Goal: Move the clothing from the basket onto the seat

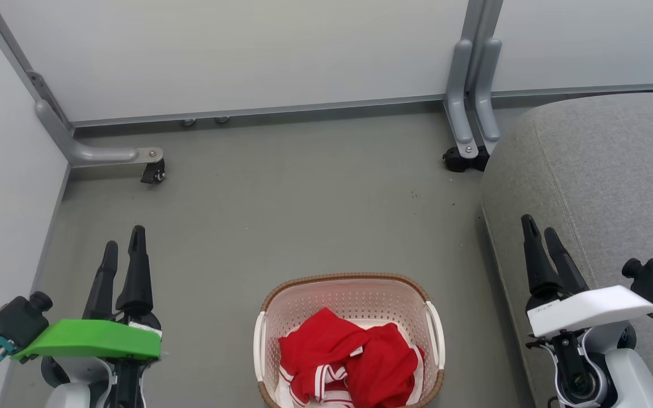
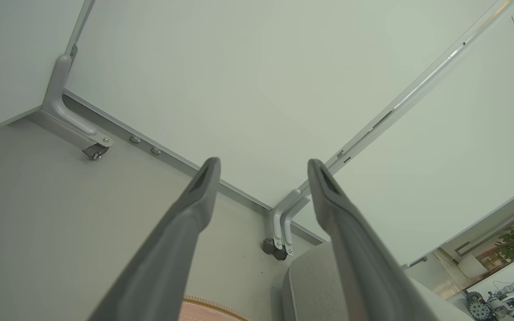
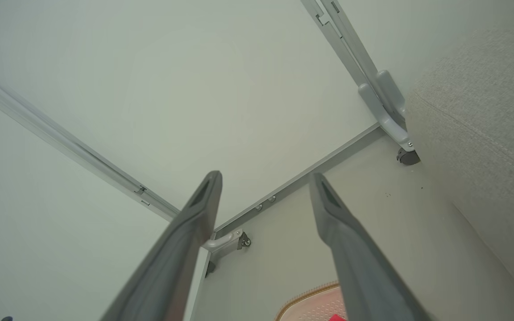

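Note:
The cream perforated basket (image 1: pixel 355 289) with a brown rim stands on the floor at the bottom middle of the head view. Two red garments lie bunched inside it: one with white stripe trim (image 1: pixel 318 362) on the left, a plain red one (image 1: pixel 386 362) on the right. The grey seat (image 1: pixel 604 170) fills the right side, beside the basket. My left gripper (image 1: pixel 124 241) is open at the lower left, well left of the basket, holding nothing. My right gripper (image 1: pixel 539 226) is open at the lower right, over the seat's near edge. The basket rim (image 2: pixel 214 305) peeks below my left fingers (image 2: pixel 185 223).
Pale partition panels close off the back and left. Their grey feet with castors stand on the floor at the back left (image 1: pixel 153 170) and beside the seat's far corner (image 1: pixel 462 158). Grey floor (image 1: pixel 304 209) stretches between the basket and the panels.

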